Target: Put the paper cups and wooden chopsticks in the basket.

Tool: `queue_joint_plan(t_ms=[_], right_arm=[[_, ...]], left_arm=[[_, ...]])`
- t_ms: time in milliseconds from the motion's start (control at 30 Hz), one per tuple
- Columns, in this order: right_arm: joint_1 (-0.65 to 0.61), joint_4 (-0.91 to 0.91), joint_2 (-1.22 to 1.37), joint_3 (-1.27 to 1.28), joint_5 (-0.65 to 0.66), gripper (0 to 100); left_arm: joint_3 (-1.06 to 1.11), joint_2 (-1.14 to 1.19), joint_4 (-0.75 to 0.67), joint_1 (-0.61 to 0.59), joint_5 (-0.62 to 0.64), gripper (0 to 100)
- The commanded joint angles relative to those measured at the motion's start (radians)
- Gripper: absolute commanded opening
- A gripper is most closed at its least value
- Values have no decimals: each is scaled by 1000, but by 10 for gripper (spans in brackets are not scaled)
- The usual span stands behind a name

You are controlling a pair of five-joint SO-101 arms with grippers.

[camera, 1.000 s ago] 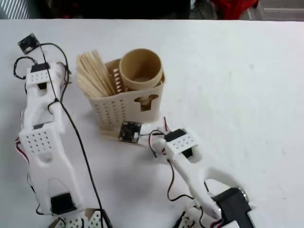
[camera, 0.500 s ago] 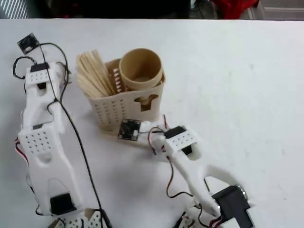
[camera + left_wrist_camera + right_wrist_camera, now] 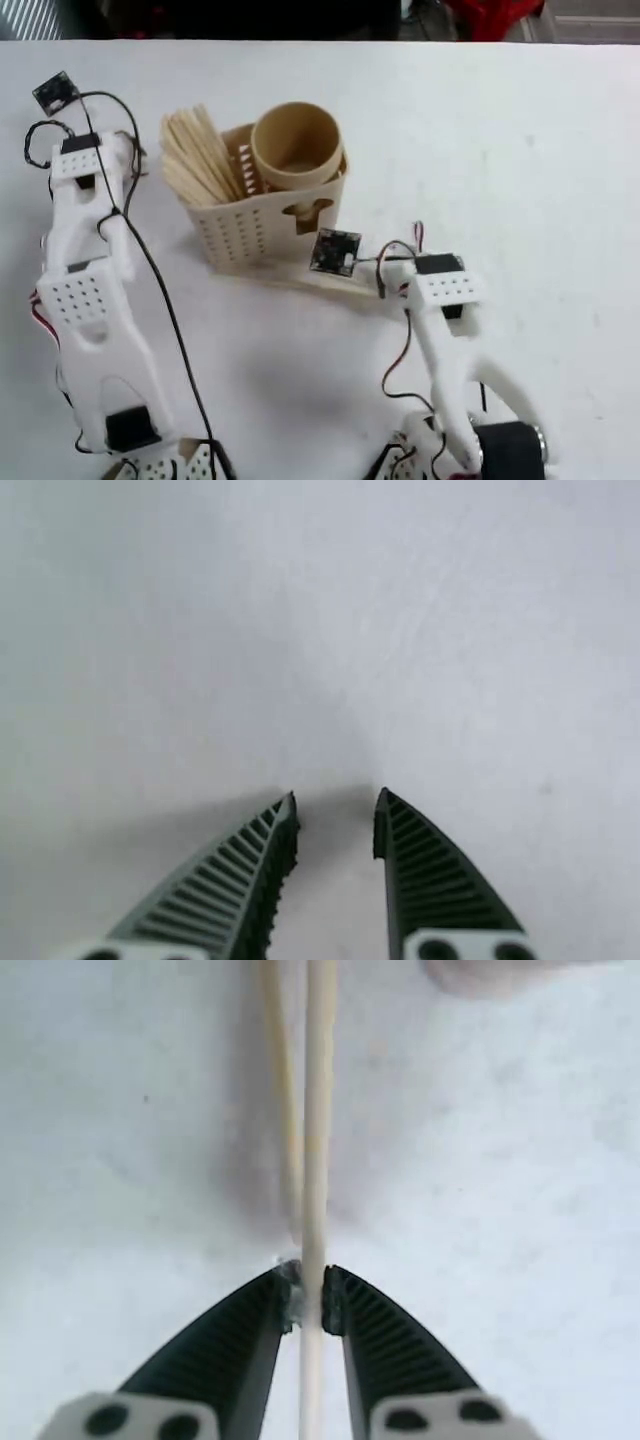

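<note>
The cream perforated basket stands left of the table's middle. It holds a tan paper cup and a bundle of wooden chopsticks. In front of the basket a loose wooden chopstick lies low across the table. My right gripper is shut on that chopstick, and a second thin stick lies close beside it. The right arm sits at the basket's front right. My left gripper stands open over bare table, nothing between its fingers. The left arm is to the left of the basket.
The white table has free room to the right of and behind the basket. Black cables trail along the left arm. The arms' bases stand at the near edge.
The right arm has swung to the right along the basket's front, its wrist camera going from the middle of the front to the front right corner. The left arm has stayed put.
</note>
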Motion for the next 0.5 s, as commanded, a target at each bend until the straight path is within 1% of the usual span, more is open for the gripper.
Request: queue_joint_plan(t_ms=[0,133,200,300,367,467], right_arm=[[4,41,-68,-8,20,18],[-31,73,-73,-8,15,27],[-62,87,-67,-6,12,66],[-133,93,-67,0,11,113],[-191,91,-67,3,0,115],[-272,88,-67,-3,-51,116]], left_arm=[[-49,-7,-20,-24,-5,143],[-49,-5,-20,-24,-5,143],[-49,-5,-20,-24,-5,143],[-49,-5,-20,-24,-5,143],[-49,-5,-20,-24,-5,143],[-49,-5,-20,-24,-5,143]])
